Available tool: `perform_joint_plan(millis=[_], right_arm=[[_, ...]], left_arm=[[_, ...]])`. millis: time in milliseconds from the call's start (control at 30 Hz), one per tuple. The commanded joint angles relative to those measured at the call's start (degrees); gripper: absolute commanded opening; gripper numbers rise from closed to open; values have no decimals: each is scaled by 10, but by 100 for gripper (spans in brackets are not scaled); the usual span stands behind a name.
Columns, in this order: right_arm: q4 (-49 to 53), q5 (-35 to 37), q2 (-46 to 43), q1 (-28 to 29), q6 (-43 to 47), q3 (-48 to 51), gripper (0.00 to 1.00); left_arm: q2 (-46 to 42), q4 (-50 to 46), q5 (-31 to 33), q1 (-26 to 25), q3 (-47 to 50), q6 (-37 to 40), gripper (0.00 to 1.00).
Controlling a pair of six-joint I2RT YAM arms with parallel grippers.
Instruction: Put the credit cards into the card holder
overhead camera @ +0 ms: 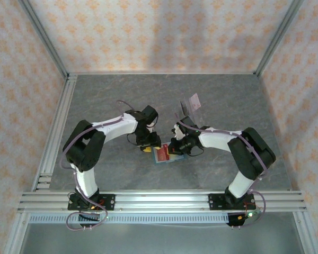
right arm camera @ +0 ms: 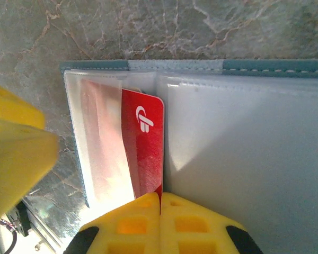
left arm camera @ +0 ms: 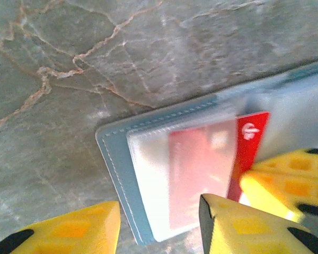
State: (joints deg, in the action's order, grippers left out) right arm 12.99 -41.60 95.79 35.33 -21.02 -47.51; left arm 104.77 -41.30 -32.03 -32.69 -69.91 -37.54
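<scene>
A: Left tool (left arm camera: 159,211)?
B: Spread open over the edge of the card holder (left arm camera: 114,153).
A: Right tool (right arm camera: 160,203)?
B: Pinching the red card (right arm camera: 143,143). It points straight out from the tool, half inside the pocket (right arm camera: 95,137) on its left. I think it must slide left.

The teal card holder (overhead camera: 166,158) lies open near the table's centre. A red card (right arm camera: 146,151) sits seemingly half inside its left clear pocket.
</scene>
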Motion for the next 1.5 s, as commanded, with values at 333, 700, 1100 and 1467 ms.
perform_joint_plan(millis=[333, 700, 1100, 1467], right_arm=[[51, 11, 6, 4, 34, -35, 0], [88, 1, 25, 5, 61, -67, 0], [59, -11, 38, 26, 31, -73, 0], [-109, -14, 13, 32, -105, 7, 0]], left_arm=[[10, 10, 0, 17, 31, -3, 0], [43, 12, 10, 12, 25, 1, 0], [43, 21, 12, 9, 38, -3, 0], [60, -26, 33, 27, -11, 28, 0]])
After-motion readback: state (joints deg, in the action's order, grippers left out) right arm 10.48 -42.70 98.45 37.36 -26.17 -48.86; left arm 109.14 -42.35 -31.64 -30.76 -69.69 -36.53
